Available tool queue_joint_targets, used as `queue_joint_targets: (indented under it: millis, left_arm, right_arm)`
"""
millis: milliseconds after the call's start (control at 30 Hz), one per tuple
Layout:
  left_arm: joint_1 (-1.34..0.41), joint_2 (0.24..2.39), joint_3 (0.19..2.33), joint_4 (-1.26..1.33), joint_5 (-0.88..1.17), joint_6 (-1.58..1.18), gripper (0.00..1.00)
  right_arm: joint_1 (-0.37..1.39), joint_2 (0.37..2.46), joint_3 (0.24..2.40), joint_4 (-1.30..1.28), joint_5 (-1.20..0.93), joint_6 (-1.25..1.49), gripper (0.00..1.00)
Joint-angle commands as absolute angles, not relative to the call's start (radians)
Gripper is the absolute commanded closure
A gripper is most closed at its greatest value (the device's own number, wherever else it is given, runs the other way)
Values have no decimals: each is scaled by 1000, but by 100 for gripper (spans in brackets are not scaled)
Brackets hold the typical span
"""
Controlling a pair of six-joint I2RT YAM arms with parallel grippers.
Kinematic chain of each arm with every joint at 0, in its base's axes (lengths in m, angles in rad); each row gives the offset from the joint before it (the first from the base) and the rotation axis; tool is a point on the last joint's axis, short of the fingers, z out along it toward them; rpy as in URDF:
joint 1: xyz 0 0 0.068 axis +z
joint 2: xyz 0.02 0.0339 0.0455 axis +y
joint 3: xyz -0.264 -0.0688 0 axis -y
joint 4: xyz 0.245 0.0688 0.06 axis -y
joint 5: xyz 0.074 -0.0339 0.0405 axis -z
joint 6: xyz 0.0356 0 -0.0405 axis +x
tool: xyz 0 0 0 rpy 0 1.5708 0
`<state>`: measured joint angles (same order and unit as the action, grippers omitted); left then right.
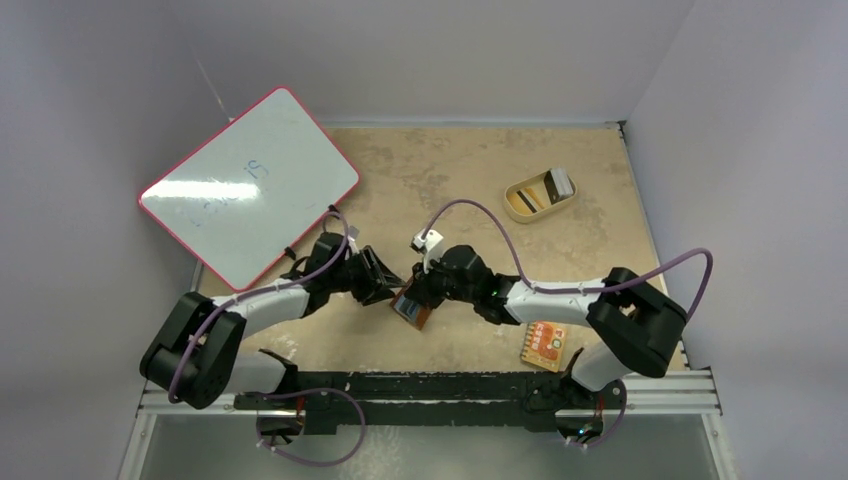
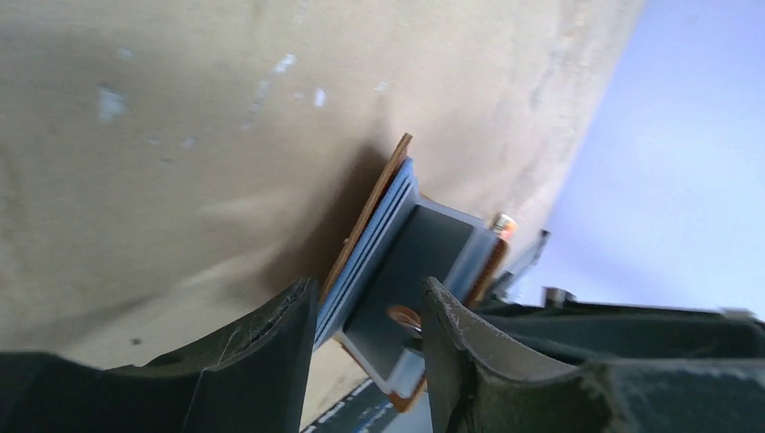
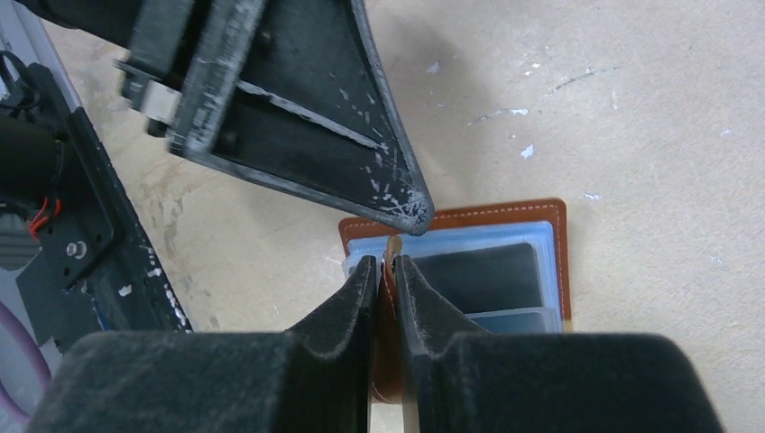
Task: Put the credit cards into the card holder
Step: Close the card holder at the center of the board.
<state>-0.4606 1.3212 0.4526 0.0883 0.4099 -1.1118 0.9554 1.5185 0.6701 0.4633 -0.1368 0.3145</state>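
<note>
- Seen from above, both arms meet near the middle of the tan surface [image 1: 600, 260]. They cover most of the card holder [image 1: 413, 309], leaving only a brown corner with a bluish face in sight.
- The right end effector [image 3: 383, 264] is pinched almost closed on a thin brown leather flap of the holder, and its own fingers hide the holder's lower part.
- The left end effector [image 2: 368, 290] has its jaws parted astride the holder's pocket leaves. That view is blurred, so whether either pad presses on them cannot be made out.
- The holder is small, brown leather with pale stitching. It is held up opened, at a tilt, with its bluish-grey clear pockets fanned out.
- A black credit card [image 3: 478, 275] shows through one clear pocket. A second dark shape below it is cut off by the finger.
- At far right, a tan oval dish [image 1: 515, 207] holds dark and pale pieces too small to identify.
- An orange-red patterned spiral notebook lies beside the right arm's base, and a pink-rimmed whiteboard [image 1: 250, 185] sits far left.
</note>
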Motion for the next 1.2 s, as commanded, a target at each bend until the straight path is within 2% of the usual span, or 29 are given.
queue_joint_targets:
  millis: [0, 267, 400, 533, 633, 800, 900, 1000, 1067, 1167]
  left_arm:
    - [-462, 1287, 405, 399, 547, -1298, 57]
    - [-462, 1269, 401, 388, 542, -1301, 62]
    - [-462, 1245, 479, 44, 390, -1112, 59]
    - [-463, 1221, 526, -179, 253, -994, 48]
    - [-463, 1244, 494, -117, 267, -1001, 43]
    - [-476, 1327, 429, 125, 380, -1086, 42]
    - [-498, 1336, 417, 184, 392, -1120, 42]
    - [-515, 1339, 408, 212, 391, -1144, 42]
    - [-526, 1342, 401, 226, 390, -1158, 43]
    - [-547, 1347, 399, 232, 379, -1164, 44]
  right_arm:
    - [959, 1509, 614, 593, -101, 370, 86]
    - [959, 1525, 633, 565, -94, 364, 85]
    - [959, 1492, 611, 565, -64, 385, 86]
    - [959, 1441, 577, 559, -27, 418, 86]
    - [959, 1425, 547, 579, -16, 444, 85]
    - [957, 1431, 506, 614, -3, 495, 85]
    - [958, 1432, 498, 634, 0, 514, 84]
    - [957, 1437, 521, 618, 11, 525, 76]
    - [958, 1421, 561, 531, 29, 546, 67]
    - [957, 1357, 619, 372, 81, 614, 61]
